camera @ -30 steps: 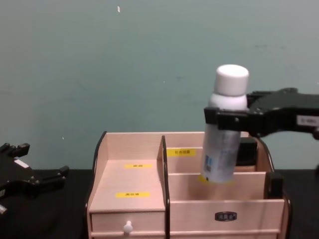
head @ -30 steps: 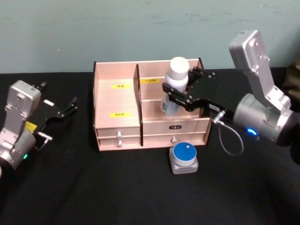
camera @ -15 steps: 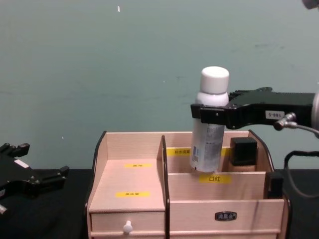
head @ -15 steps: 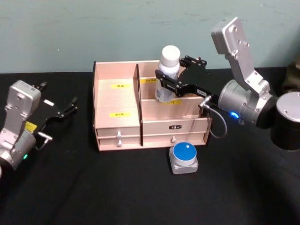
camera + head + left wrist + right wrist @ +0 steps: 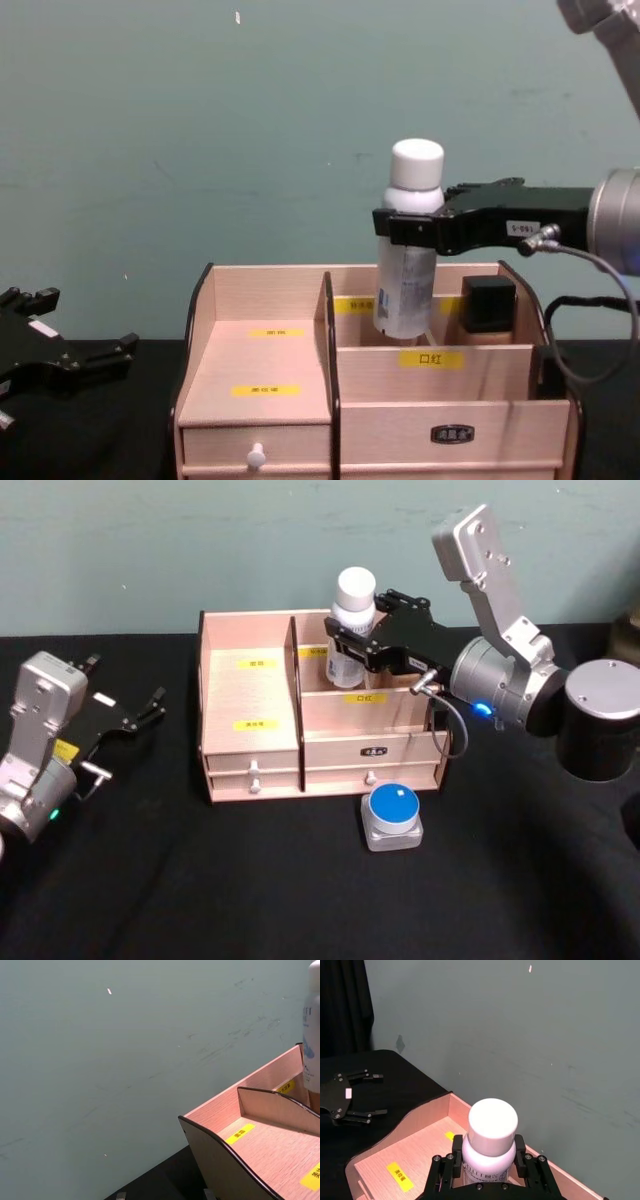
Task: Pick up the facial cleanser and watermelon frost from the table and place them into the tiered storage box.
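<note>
**Right claw** [image 5: 405, 228]: reaches in from the right of the chest view, above the rear of the tiered storage box [image 5: 250, 695]. Its fingers are clamped on the neck and upper body of the facial cleanser [image 5: 403, 295], a white bottle with a white cap.

**Facial cleanser:** near upright, with a slight lean, at the upper centre of the head view. Its lower end sits inside the rearmost tier of the box's right-hand section, just right of the centre divider. Its base shows just above the top edge of the step bearing a yellow label [image 5: 430, 358], but contact with the compartment floor cannot be confirmed. A small black block [image 5: 488, 303] stands in the same tier, to the right of the bottle and apart from it.

**Watermelon frost** [image 5: 392, 818]: a blue-topped round container, on the black worktop [image 5: 200, 880] just in front of the box's right drawer, at lower centre of the head view.

**Left claw** [image 5: 375, 1094]: at the left edge of the head view, well apart from the box, fingers apart and holding nothing.
</note>
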You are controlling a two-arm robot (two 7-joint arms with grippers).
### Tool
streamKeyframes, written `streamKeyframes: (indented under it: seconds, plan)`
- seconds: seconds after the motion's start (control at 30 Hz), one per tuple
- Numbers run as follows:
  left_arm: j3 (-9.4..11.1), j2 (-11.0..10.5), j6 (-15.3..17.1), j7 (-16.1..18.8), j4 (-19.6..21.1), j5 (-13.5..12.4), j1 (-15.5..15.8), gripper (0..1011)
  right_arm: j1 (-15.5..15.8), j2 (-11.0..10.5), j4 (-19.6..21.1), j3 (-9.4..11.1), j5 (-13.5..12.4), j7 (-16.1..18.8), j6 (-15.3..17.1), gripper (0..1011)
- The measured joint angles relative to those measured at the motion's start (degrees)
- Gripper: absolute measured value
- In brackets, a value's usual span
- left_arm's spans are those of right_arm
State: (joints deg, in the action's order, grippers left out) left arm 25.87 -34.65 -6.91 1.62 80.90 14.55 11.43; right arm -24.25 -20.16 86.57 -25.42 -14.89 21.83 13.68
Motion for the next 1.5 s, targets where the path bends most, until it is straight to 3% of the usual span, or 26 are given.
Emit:
streamKeyframes:
  seconds: [0.63,1.5]
  plan:
    - [0.0,0.0,0.0,0.0,0.0,0.0,0.0,1001,-2.2,2.4,-4.3,-0.5,1.6,0.2,-0.9,602]
    - [0.0,0.0,0.0,0.0,0.0,0.0,0.0,1001,-2.7,3.8,-8.8,-0.9,1.9,1.4,-1.2,602]
